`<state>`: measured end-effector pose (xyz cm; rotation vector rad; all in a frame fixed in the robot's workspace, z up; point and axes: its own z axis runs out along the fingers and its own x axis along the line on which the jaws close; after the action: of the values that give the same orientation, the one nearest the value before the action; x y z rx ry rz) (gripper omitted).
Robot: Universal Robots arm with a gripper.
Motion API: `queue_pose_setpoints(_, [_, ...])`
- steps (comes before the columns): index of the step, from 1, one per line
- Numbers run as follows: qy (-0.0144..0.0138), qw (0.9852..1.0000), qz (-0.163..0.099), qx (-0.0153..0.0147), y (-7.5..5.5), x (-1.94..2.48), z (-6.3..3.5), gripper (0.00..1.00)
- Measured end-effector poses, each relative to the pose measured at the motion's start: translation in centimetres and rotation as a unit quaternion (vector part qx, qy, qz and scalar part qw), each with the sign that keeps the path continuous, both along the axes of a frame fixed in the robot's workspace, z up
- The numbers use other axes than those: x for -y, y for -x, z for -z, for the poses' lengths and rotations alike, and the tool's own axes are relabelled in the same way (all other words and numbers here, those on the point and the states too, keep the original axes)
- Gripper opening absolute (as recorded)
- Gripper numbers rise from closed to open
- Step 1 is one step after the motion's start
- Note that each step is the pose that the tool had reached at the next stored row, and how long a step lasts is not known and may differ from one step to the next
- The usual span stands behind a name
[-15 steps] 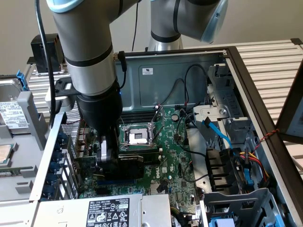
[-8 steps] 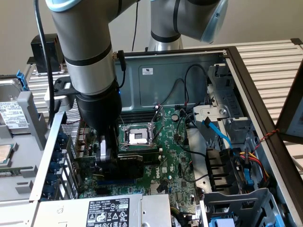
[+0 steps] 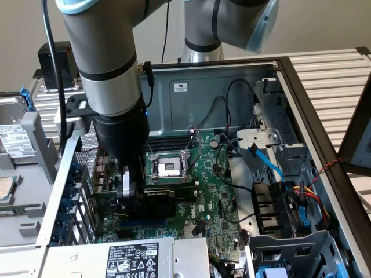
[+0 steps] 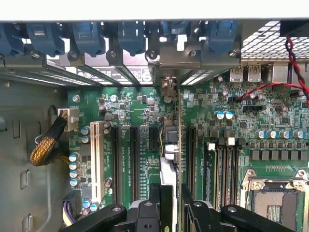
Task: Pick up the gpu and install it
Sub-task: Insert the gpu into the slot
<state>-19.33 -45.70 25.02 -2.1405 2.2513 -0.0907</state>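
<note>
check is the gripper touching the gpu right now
Touching. In the wrist view the gripper is closed on both faces of the edge-on gpu, with no gap.

A plain, pale wall (image 3: 23,29) stands behind an evenly lit, light-coloured table (image 3: 333,78) with a ribbed, slatted top, and a small black box (image 3: 53,57) sits near the wall at the exterior view's left.

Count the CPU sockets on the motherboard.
1: the CPU socket sits mid-board, right next to the gpu that the hand holds. The arm may hide more of the board.
</note>
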Motion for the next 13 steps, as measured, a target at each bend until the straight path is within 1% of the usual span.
queue_pose_setpoints(4, [0.0006,1.0000,0.000,0.0003,0.00,0.00,-0.07,0.27])
queue_pose_setpoints(7, [0.0019,1.0000,0.000,0.0009,0.00,0.00,-0.28,0.27])
queue_pose_setpoints(13, [0.0050,1.0000,0.000,0.0052,0.00,0.00,-0.31,0.27])
